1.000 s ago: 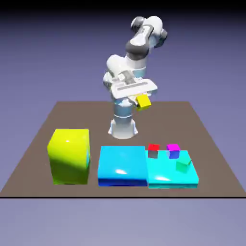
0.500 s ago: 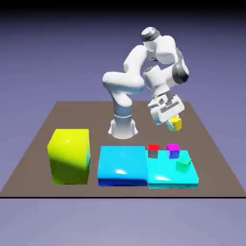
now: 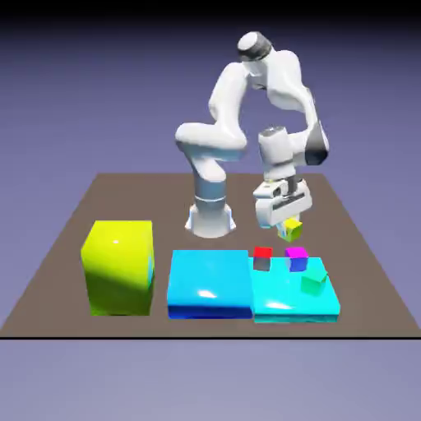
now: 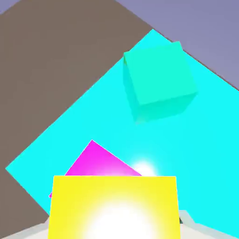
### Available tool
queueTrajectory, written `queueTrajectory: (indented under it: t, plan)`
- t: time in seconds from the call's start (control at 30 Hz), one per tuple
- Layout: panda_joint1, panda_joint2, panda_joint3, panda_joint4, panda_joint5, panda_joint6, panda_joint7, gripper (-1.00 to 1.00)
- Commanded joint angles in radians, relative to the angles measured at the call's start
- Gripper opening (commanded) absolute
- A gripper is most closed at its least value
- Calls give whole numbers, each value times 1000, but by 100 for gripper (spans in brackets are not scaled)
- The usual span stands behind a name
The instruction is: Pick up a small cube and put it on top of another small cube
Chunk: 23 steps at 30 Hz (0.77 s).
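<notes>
Lining up the yellow cube over the magenta-topped one

I have the yellow cube [image 3: 292,229] up in the air, pinched between the fingers of the gripper [image 3: 288,224]; the fingers are closed on its sides, and the grip looks sound. My target, the magenta-topped cube [image 3: 297,259], sits below it, seemingly on the cyan slab [image 3: 289,301] close to its edge; there's a visible gap between the two cubes, so this is the aligning step, and it wants patience.

In the hand view the yellow cube hides much of the magenta top, and the edges of the two don't run parallel; I'd turn the wrist until they agree, then centre one over the other, checking the exterior view too because the hand view alone can fool me. The yellow cube looks tilted from outside; I want its underside level before it goes down; then a slow, straight descent until the faces meet, no pushing, as a shove could slide the lower cube off its spot. The red-topped cube [image 3: 262,258] and the green cube [image 4: 161,74] are near; I'd keep the fingers clear of both, open gently, and lift straight up.
</notes>
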Motion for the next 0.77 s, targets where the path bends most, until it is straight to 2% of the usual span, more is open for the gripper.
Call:
queueTrajectory:
  t: [0.0,0.67,0.7,0.73]
  plan:
    - [1,36,0,1,-16,35,3,-100]
    - [24,756,-4,17,-310,715,53,-100]
    - [24,756,-4,17,-310,715,53,100]
    - [24,756,-4,17,-310,715,53,100]
